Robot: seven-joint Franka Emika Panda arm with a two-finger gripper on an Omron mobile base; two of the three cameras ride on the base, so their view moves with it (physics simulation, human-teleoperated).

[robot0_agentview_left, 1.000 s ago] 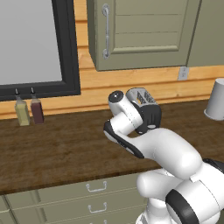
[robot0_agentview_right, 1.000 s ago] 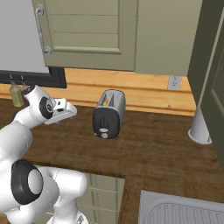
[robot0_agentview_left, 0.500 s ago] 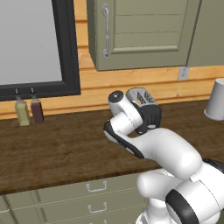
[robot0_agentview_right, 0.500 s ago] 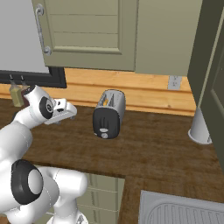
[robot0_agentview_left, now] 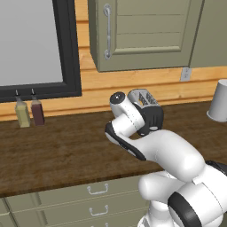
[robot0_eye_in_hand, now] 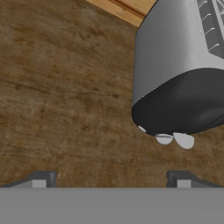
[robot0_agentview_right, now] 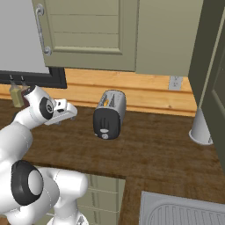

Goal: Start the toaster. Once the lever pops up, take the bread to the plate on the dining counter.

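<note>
The toaster (robot0_agentview_right: 108, 115) stands on the wood-topped counter (robot0_agentview_right: 158, 149) against the back wall, with a black end and a silver-grey slotted top. In the hand view it fills the upper right (robot0_eye_in_hand: 179, 65), with two pale controls (robot0_eye_in_hand: 174, 139) low on its black end. My gripper (robot0_eye_in_hand: 111, 180) hovers over the counter just left of and in front of that end, open, with nothing between its fingertips (robot0_eye_in_hand: 41, 179). In the left base view my arm covers part of the toaster (robot0_agentview_left: 146, 98). The bread shows in the slot in the right base view. The plate and dining counter are out of view.
Two small bottles (robot0_agentview_left: 29, 112) stand at the back left under a dark-framed window. A pale cylinder (robot0_agentview_right: 201, 128) stands to the toaster's right, below a wall outlet (robot0_agentview_right: 175, 81). A sink (robot0_agentview_right: 184, 212) lies at the lower right. Cabinets hang above.
</note>
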